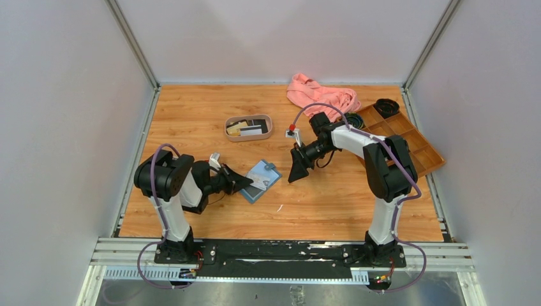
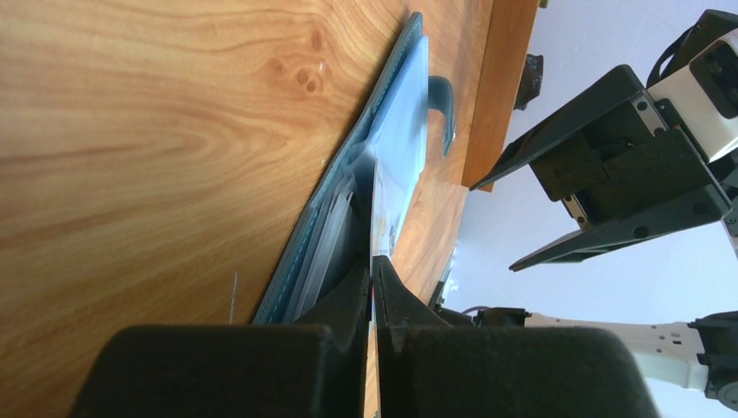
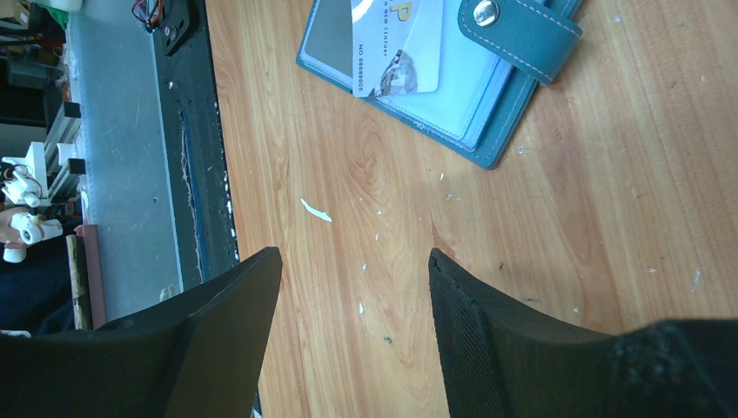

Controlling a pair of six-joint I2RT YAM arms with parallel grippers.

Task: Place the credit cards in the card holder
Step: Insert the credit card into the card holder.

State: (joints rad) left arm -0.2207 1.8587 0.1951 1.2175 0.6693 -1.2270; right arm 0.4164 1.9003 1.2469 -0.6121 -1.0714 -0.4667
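Card holder (image 1: 263,178) open mid-surface. Left gripper (image 2: 372,279) clamped on white-grey card (image 3: 396,52) at its pocket, seemingly not yet seated. Right gripper (image 3: 355,261) wide, empty, just right. More credit cards (image 1: 251,130) in far tray (image 1: 227,129).

Carrier: white-grey credit card (image 3: 396,52), lying on the open teal-blue card holder (image 3: 500,104), seen from the right wrist.
Large character: a gold capital "P" on the card face, partly cut off by the top edge of the view.
Print line: "NEW CENTURY" in small dark capitals along the card's edge; the letter before it looks like "N".
Number line: "No" followed by digits reading roughly "88888005"; the last digits are uncertain.
Left wrist view: same card nearly edge-on; its printed marks are too foreshortened to read.
Top view: credit cards (image 1: 245,129) in the oval tray (image 1: 227,127); any print is too small to read.
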